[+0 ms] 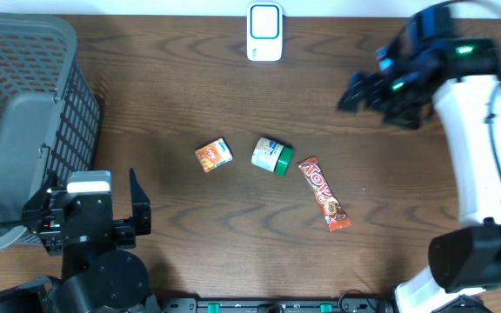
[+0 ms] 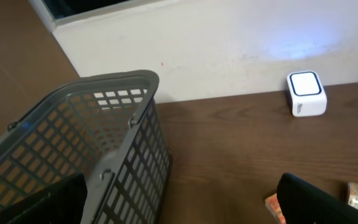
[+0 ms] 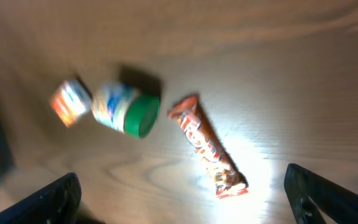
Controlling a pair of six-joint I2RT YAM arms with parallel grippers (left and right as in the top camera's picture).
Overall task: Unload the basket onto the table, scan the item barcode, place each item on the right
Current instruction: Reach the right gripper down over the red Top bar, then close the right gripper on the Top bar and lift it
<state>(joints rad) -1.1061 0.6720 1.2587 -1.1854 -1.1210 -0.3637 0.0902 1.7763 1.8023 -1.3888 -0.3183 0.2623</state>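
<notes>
- The right fingers (image 3: 331,196) stand wide apart and empty, raised over the items, probably to choose one.
- The left fingers (image 1: 137,204) are also apart and hold nothing, parked beside one grey plastic mesh basket (image 1: 24,104).
- Three items lie mid-surface: one orange-and-white packet (image 1: 213,155), one green-lidded white jar (image 1: 272,156) and one red wrapped candy bar (image 1: 323,193).
- One white boxy scanner (image 1: 264,31) sits at the far edge, well apart from them.

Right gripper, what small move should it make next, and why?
Probably lower the right gripper toward the candy bar, keeping its jaws wide. They are open and empty. The bar lies flat on the table, is the item closest to that arm, sits apart from the green-lidded jar, and nothing lies at the scanner.
</notes>
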